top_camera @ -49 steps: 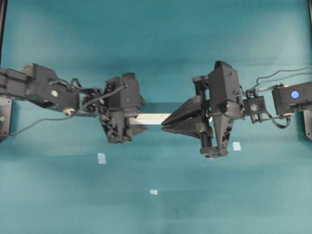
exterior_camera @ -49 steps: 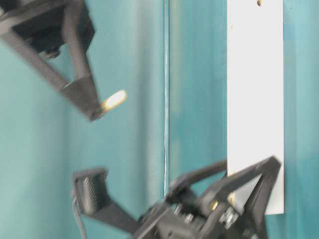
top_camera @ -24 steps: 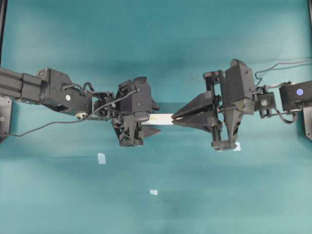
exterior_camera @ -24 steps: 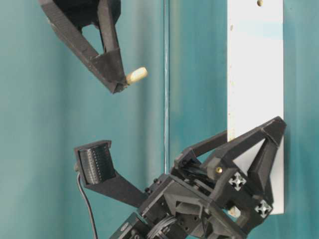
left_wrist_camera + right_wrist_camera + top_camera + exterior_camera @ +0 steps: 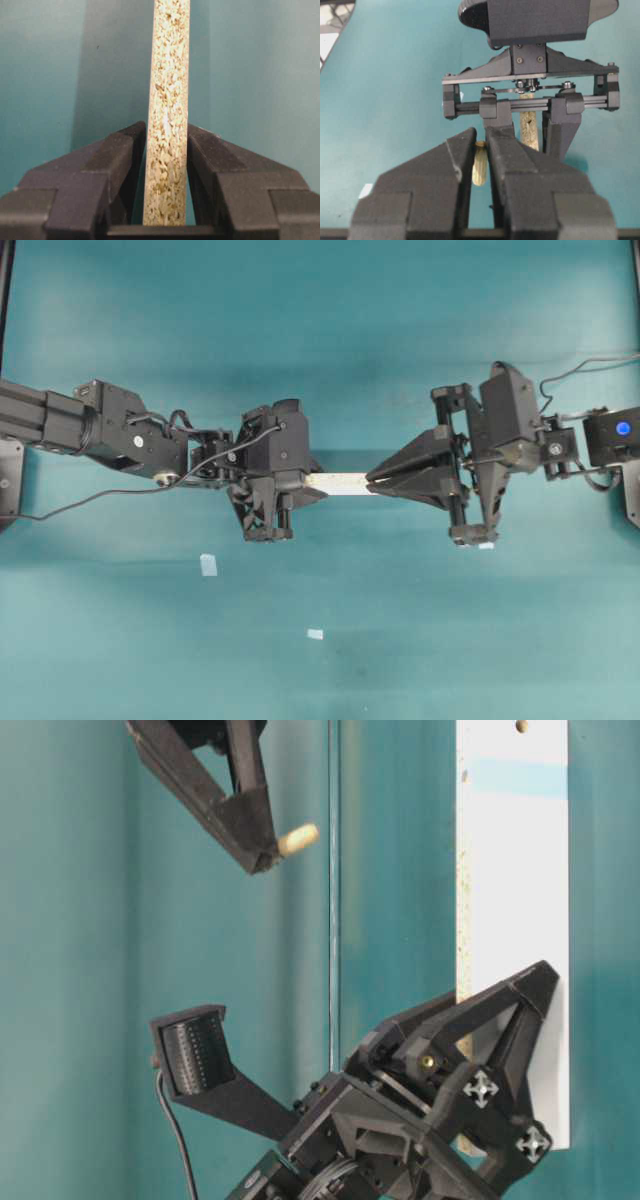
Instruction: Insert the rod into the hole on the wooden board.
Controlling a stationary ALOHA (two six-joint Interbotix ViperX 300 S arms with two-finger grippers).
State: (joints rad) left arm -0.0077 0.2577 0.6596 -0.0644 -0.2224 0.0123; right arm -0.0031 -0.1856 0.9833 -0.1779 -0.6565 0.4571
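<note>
now left claw (image 5: 167, 165) tighter around the wooden board (image 5: 169, 100)

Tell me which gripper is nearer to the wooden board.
Left. The left gripper has a finger on each side of the wooden board at one end. The right gripper holds the rod, apart from the board.

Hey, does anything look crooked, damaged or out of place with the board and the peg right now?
Nothing stands out. The board sits straight between the left gripper fingers, standing on its edge, with no damage showing. The peg is pinched in the right gripper, its tip poking out, clear of the board. A few tape squares lie loose on the table.
</note>
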